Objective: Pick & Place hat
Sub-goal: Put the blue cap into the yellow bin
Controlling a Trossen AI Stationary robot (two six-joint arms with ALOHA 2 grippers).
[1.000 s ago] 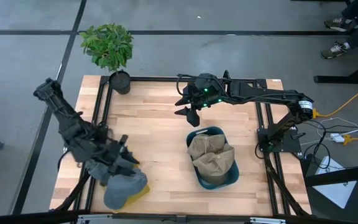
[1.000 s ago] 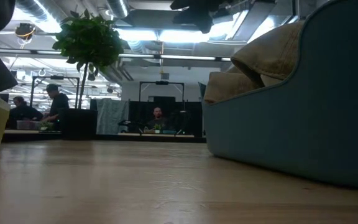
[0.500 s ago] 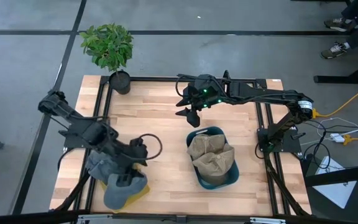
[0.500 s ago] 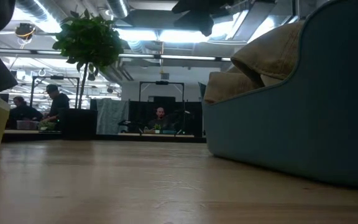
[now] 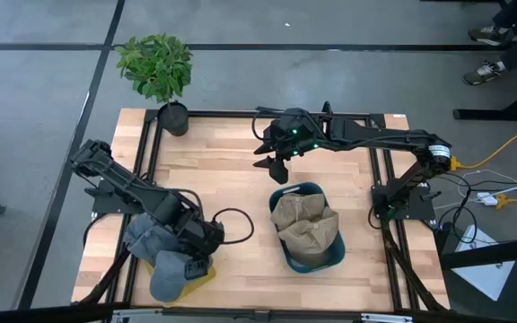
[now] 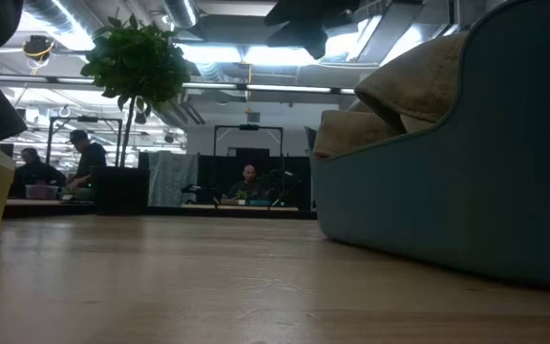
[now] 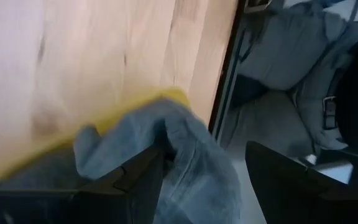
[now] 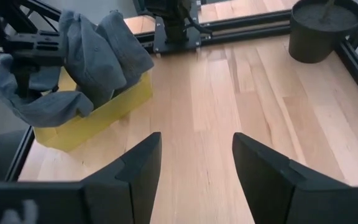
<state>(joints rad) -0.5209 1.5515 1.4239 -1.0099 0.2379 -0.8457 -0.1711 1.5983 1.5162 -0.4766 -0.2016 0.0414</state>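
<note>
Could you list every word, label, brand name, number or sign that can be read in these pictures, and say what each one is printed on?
There is no readable text in any view.
The grey hats in the yellow bin, the tan hats in the blue bin and the plant pot show no print or logo.
The left gripper and right gripper carry no legible markings; the right arm shows only small green lights.

Left pincer (image 5: 206, 254) has swung rightward over the grey hats (image 5: 164, 260).
</note>
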